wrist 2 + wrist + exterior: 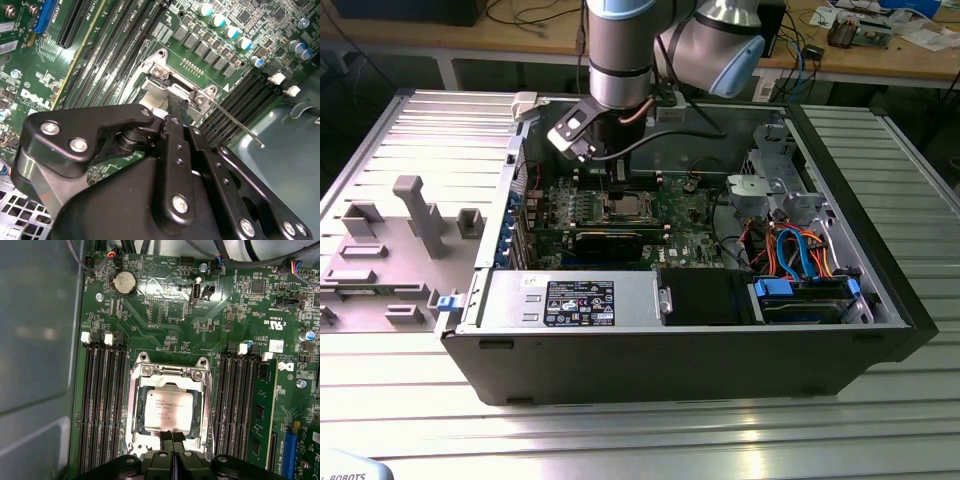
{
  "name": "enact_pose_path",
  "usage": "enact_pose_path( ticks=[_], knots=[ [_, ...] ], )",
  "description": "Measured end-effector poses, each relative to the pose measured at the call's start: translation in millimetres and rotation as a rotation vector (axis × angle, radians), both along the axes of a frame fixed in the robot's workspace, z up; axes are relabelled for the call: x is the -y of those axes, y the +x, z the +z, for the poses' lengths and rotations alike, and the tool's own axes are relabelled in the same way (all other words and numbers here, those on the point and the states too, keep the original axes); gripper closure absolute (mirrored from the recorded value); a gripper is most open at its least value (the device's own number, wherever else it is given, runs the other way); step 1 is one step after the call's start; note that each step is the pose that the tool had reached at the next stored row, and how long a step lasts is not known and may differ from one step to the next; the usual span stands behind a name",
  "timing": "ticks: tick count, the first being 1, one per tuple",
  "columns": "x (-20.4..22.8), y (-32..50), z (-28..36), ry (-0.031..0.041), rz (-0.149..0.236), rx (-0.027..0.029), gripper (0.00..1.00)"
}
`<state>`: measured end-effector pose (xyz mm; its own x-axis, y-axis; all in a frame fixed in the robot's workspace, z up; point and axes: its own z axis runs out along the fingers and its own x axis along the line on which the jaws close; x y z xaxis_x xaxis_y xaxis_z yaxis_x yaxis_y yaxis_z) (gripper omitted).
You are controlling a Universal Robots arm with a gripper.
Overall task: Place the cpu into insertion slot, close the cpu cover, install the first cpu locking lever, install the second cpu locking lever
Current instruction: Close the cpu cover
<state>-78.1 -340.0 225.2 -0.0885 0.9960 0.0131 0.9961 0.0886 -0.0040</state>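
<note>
Lying open on a ribbed metal table (pixel 620 440), a black computer case (pixel 670 360) shows its insides to the exterior view. A wooden bench (pixel 880 60) strewn with cables runs behind it. A grey moulded fixture tray (pixel 380 270) sits beside the case on the exterior view's left. The arm (pixel 620 50), smooth grey with pale blue caps, reaches down into the case.

The green motherboard (pixel 165 315) is dense with small parts. Long, narrow black memory slots (pixel 102 405) stand on both sides of the socket, and a round silvery coin battery (pixel 124 283) lies well apart from it.

The cpu (pixel 167 410), a flat square with a dull silvery top, lies in the insertion slot (pixel 155 87). The cpu cover (pixel 136 412), a thin bright metal frame, lies down around it, so the chip shows through the window. In the second wrist view a thin wire lever (pixel 235 122) juts out from the socket's corner, over the memory slots.

The gripper (pixel 172 436) is matte black with bolted links. Its fingers (pixel 166 436) are pressed together with nothing between them, and their tips are at the edge of the chip.
</note>
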Motion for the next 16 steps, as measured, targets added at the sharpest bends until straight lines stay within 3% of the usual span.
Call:
enact_pose_path(
  ticks=[3,11,14,16],
  knots=[
    [0.0,-2.9,-2.8,0.0016,0.0,0.0001,0.89],
    [0.1,-3.8,-19.7,0.0012,0.0,-0.0039,0.89],
    [0.0,-3.7,-19.9,0.0018,0.0,-0.0038,0.89],
    [0.0,-3.9,-12.8,0.0017,0.0,-0.0038,0.89]
  ],
)
